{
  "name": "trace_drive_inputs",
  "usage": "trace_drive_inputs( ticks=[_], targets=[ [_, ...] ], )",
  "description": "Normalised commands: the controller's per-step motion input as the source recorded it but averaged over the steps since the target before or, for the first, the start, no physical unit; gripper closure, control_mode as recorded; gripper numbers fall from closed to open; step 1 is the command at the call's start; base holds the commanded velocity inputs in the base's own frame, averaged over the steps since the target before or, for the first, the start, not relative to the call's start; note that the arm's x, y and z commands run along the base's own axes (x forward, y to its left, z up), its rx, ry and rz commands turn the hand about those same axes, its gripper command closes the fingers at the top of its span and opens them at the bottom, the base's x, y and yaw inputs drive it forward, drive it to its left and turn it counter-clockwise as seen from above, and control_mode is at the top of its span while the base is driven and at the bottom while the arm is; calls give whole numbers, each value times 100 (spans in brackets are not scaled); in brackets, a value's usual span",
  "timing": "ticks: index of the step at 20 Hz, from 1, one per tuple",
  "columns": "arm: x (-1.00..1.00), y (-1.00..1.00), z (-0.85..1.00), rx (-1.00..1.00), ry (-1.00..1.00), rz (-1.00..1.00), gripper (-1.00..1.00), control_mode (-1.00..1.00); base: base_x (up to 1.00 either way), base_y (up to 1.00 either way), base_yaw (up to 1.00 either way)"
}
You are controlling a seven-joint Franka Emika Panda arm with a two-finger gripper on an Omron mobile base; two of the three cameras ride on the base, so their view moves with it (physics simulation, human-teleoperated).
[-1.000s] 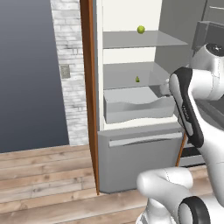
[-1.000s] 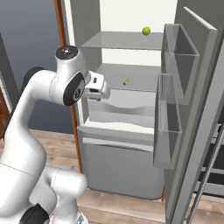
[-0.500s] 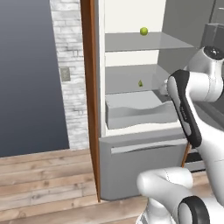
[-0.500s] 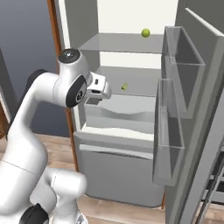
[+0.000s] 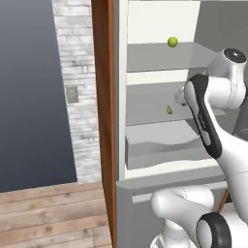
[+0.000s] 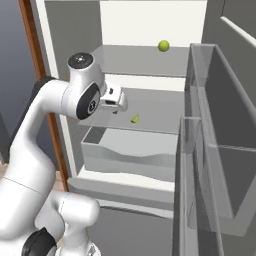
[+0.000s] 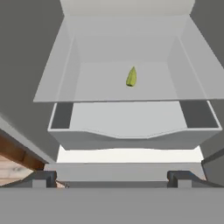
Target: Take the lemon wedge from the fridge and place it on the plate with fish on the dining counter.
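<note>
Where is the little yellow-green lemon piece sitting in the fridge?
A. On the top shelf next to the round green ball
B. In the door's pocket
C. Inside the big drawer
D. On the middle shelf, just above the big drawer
D: the lemon wedge lies on the grey shelf just above the drawer, while the round fruit sits alone one shelf higher.
</note>
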Motion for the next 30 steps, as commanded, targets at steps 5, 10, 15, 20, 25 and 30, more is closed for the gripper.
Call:
trace_drive_inputs(
  ticks=[5, 10, 15, 20, 25, 30],
  targets=[
    [0, 0, 0, 0, 0, 0, -100, 100, 7, -36, -10],
    [31, -21, -23, 0, -3, -8, -100, -100, 0, 0, 0],
    [70, 9, -20, -1, 0, -12, -100, -100, 0, 0, 0],
    [54, 12, -26, 0, 3, -6, -100, -100, 0, 0, 0],
    [64, 0, -22, -1, 3, -2, -100, -100, 0, 0, 0],
    [18, 0, -50, -2, 5, 0, -100, -100, 0, 0, 0]
  ],
)
